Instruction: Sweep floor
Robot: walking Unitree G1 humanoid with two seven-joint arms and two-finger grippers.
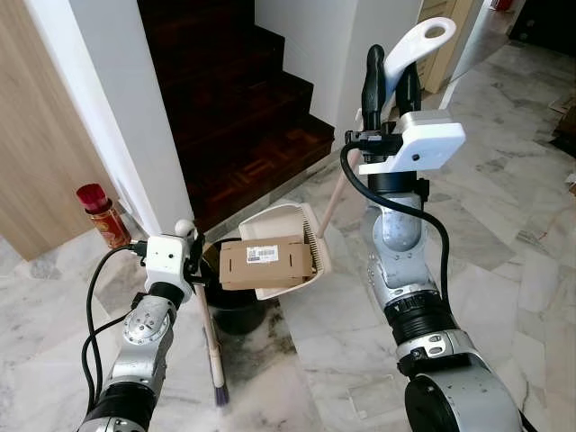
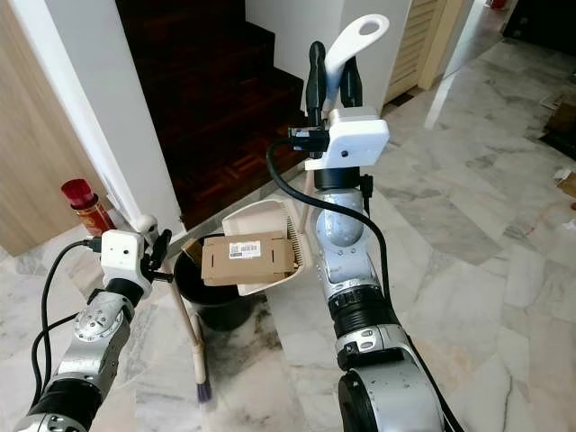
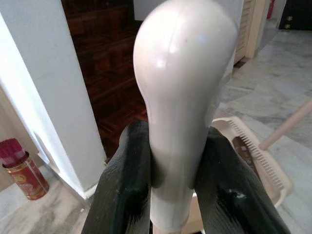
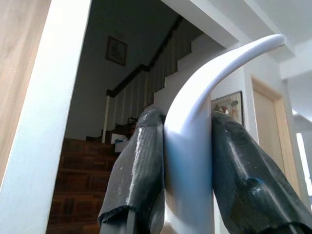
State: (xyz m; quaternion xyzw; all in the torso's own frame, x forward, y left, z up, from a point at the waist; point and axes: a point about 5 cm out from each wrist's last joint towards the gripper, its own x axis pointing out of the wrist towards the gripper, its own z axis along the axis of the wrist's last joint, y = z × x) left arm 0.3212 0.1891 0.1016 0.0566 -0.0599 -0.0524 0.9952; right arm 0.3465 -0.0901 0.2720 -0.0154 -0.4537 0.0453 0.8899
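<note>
Left fingers: my left gripper (image 3: 168, 180) is clamped on the rounded cream top of the broom handle (image 3: 183, 97), a black finger (image 3: 126, 185) pressed to each side.
Right fingers: my right gripper (image 4: 187, 170) squeezes the white curved dustpan handle (image 4: 204, 97), raised at upper centre of the head view.
Broom: the broom (image 1: 212, 346) runs down from my left gripper at lower left, its dark bristles touching the marble floor (image 1: 504, 225).
Dustpan: the cream dustpan (image 1: 286, 236) hangs tilted at centre, holding a brown cardboard box (image 1: 266, 262) with a white label.
Bin: a black bin (image 1: 236, 306) sits just below the dustpan.
Surroundings: dark wooden stairs (image 1: 243, 108) at upper centre; a red-capped can (image 1: 103, 216) by the white wall at left.
</note>
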